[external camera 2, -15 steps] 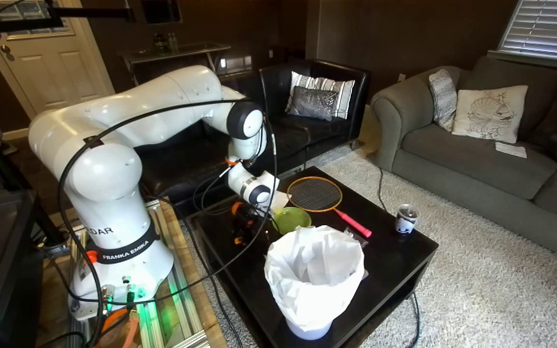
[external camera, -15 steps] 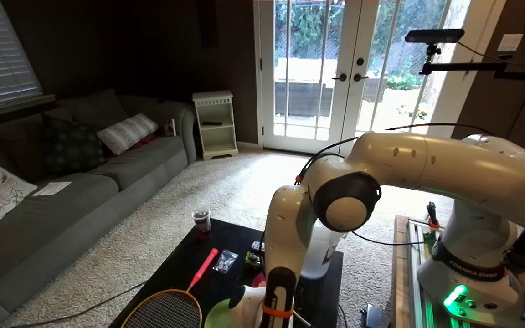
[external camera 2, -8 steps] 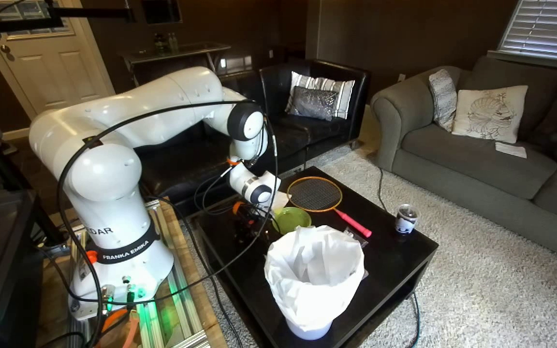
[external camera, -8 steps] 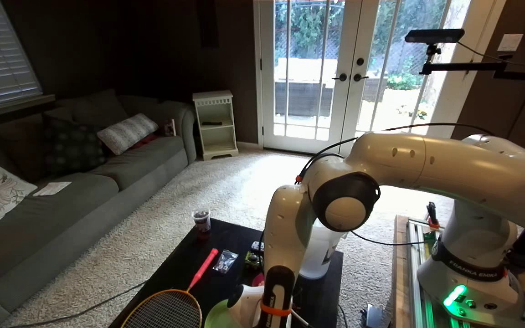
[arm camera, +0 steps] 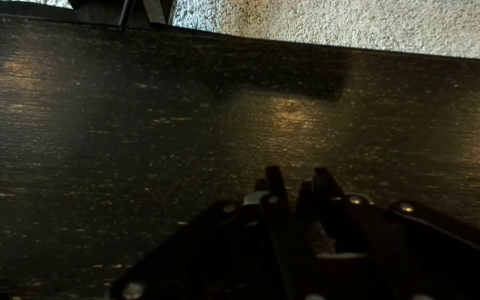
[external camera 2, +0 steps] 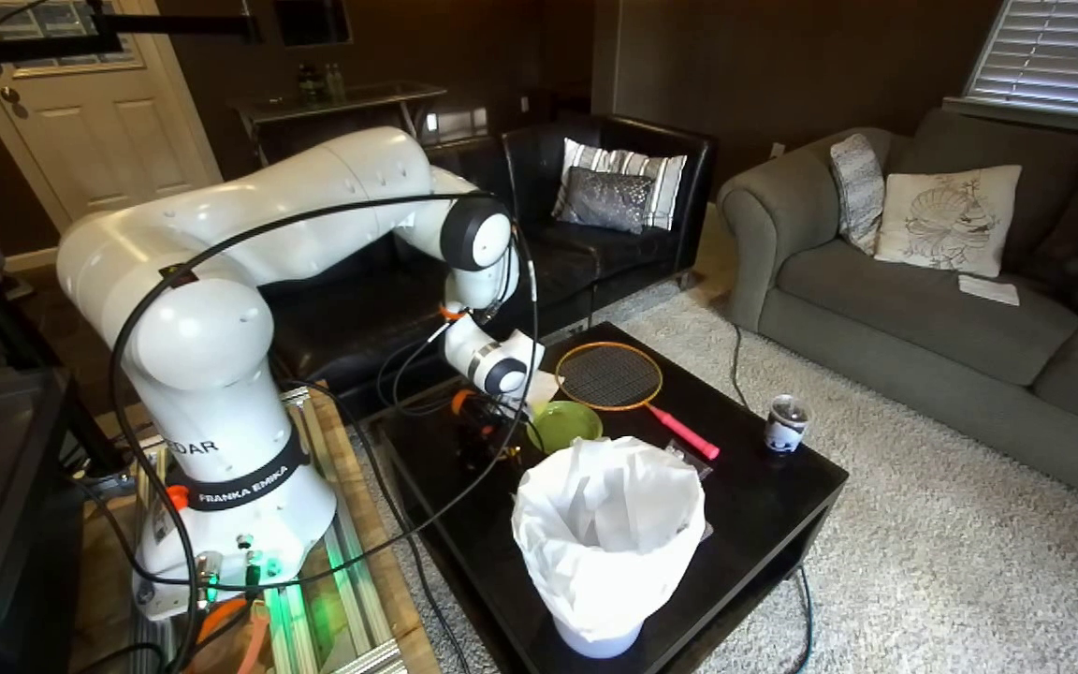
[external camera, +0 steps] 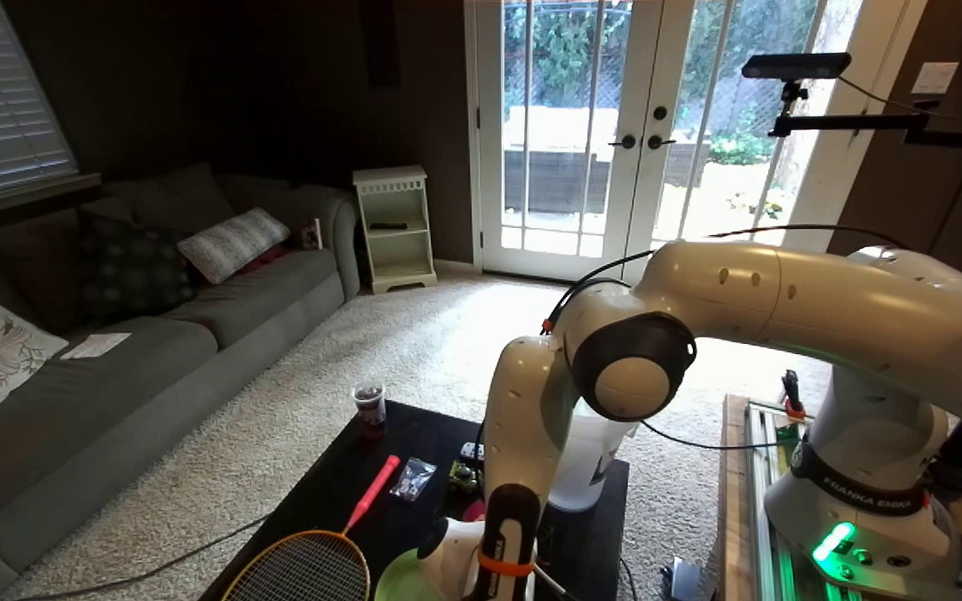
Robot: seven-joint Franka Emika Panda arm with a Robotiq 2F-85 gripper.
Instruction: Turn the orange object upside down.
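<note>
1. Wrist view: the dark gripper point(arm camera: 297, 173) stood at the lower edge, above the black table point(arm camera: 140, 125). Its jaws were nearly together, leaving a narrow gap through which bare tabletop showed between the tips. Farther back among the linkages was a dim reddish patch point(arm camera: 322, 238), too dark to identify. Past the table's edge lay pale carpet point(arm camera: 348, 23).

2. In an exterior view, the white arm point(external camera: 523, 426) was bent over the table. Just beside its lower link a small rounded reddish thing, taken to be the orange object point(external camera: 473, 510), showed against the tabletop, mostly hidden, so which way up it stood could not be told. A green bowl point(external camera: 397, 578) was partly covered by the arm's wrist point(external camera: 454, 558), with a racket point(external camera: 306, 568) just beside it. A small clear packet point(external camera: 413, 479) lay near the racket's handle, and a cup point(external camera: 370, 406) with dark contents stood by a corner of the table.

3. In an exterior view, the wrist was near the bowl, and the gripper made a dark shape below it, the jaws too obscure to read. An orange patch point(external camera 2: 459, 402) showed there; whether it belonged to the gripper could not be told. A bag-lined white bin point(external camera 2: 609, 562) stood upright on the table, nearer this camera than the bowl.
</note>
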